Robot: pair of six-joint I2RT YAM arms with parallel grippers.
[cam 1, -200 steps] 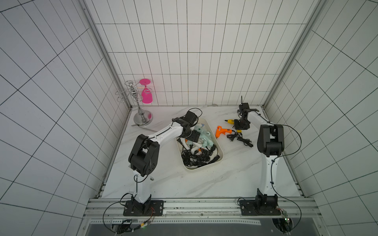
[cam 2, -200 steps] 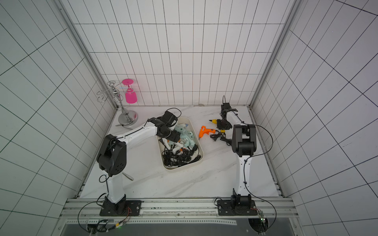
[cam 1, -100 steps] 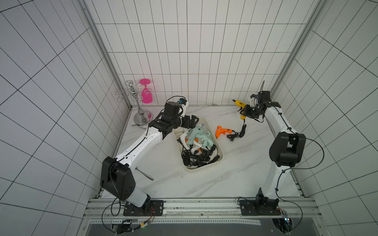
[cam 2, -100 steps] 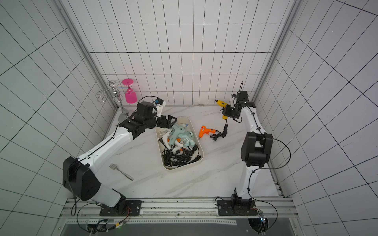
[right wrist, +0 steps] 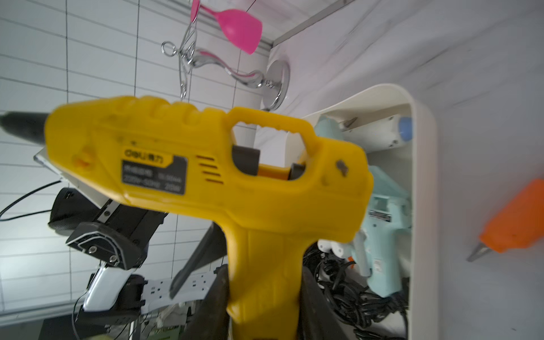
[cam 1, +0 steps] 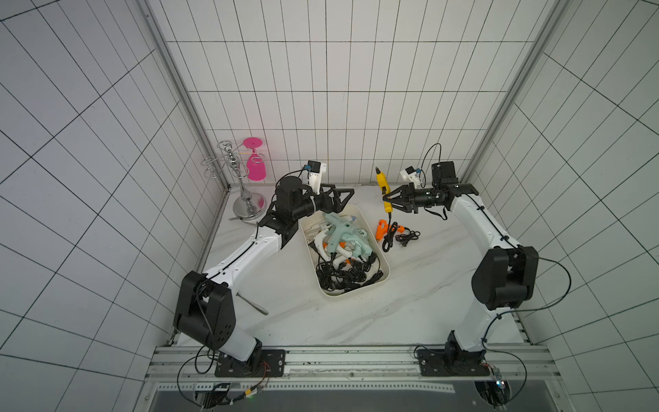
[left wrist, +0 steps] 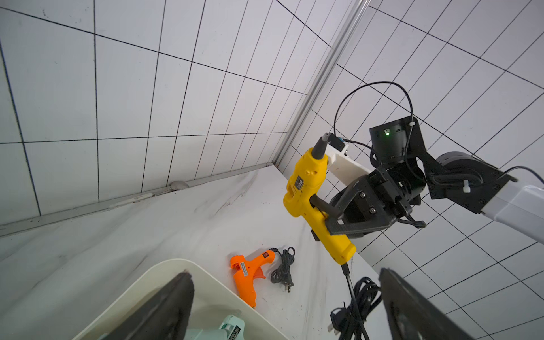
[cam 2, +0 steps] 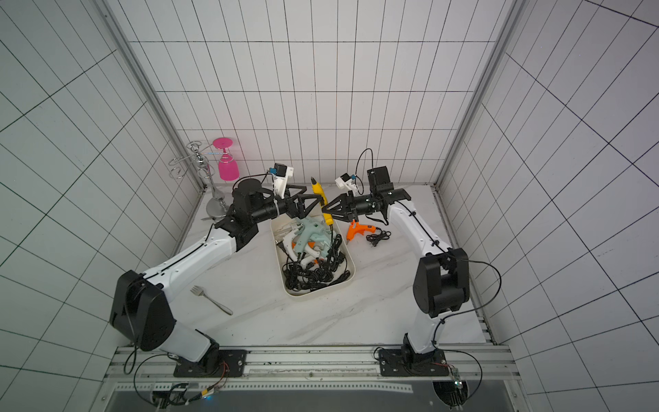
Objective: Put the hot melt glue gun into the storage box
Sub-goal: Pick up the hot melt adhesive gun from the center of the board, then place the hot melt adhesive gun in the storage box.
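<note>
Currently the right hand (cam 1: 390, 203) grips the yellow glue gun (cam 1: 382, 183) by its handle, aloft just right of the storage box (right wrist: 424, 206)'s far end. The left hand (cam 1: 340, 198) gapes wide, empty. Best carry it leftward, then lower gently, dangling cord (cam 1: 388, 232) included.

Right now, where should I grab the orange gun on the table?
Probably the handle, from straight above, jaws across it. The orange gun lies flat on its side beside the box, nozzle toward the box, handle pointing at its coiled cord.

Cream storage box (cam 1: 351, 291); yellow glue gun (cam 1: 382, 183); orange glue gun (cam 1: 380, 228); pink glass (cam 1: 256, 167).
</note>
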